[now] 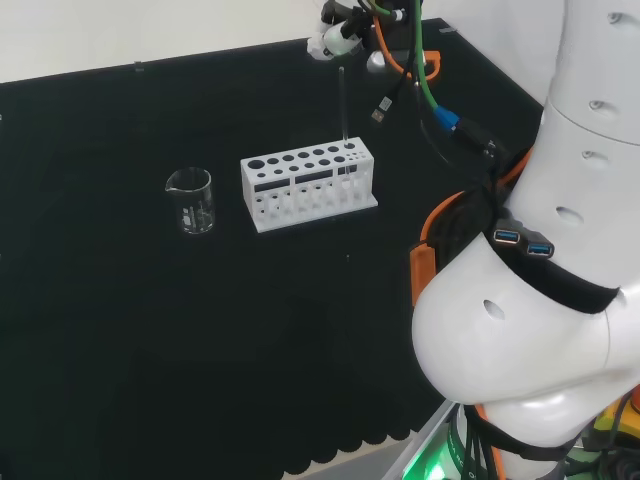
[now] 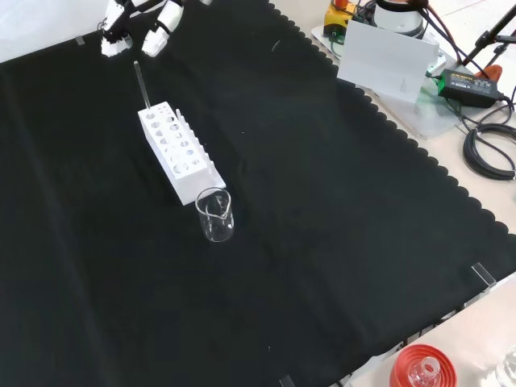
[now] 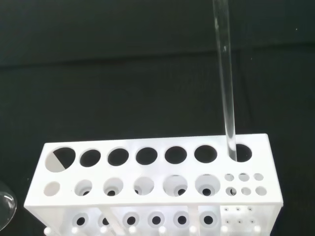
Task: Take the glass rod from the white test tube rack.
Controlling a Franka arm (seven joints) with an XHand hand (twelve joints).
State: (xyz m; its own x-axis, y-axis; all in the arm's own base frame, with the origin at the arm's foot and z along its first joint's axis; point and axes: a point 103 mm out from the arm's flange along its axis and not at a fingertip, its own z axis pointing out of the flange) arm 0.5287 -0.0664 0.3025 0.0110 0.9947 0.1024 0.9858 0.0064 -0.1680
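A: The black cloth covering the bench (image 2: 322,242) is lying flat under everything, and the arm's big white links (image 1: 560,300) are filling the right of the head view. What is standing on the cloth?

B: A white plastic test tube rack with rows of round holes (image 1: 308,186) is sitting near the middle in the head view, and a small clear glass beaker (image 1: 190,200) is standing beside it, to its left there. In the front view the beaker is standing just in front of the rack's near end.

A: And the rod?

B: The thin clear glass rod (image 3: 225,83) is standing nearly upright in the end hole of the rack's back row, at the end away from the beaker, rising well above the rack's top. It is looking straight, smooth and see-through.

A: Where is the robot's black and white hand (image 2: 133,28)?

B: It is hovering just above the rod's upper tip, apart from it. Its fingers are pointing down, spread and holding nothing.

A: How is the rod likely to be handling?

B: I am judging it light, stiff, slippery and easy to snap. Pinching the free upper part and lifting straight up along the hole is looking safest, since any sideways pull could be levering it against the rim or tipping the rack
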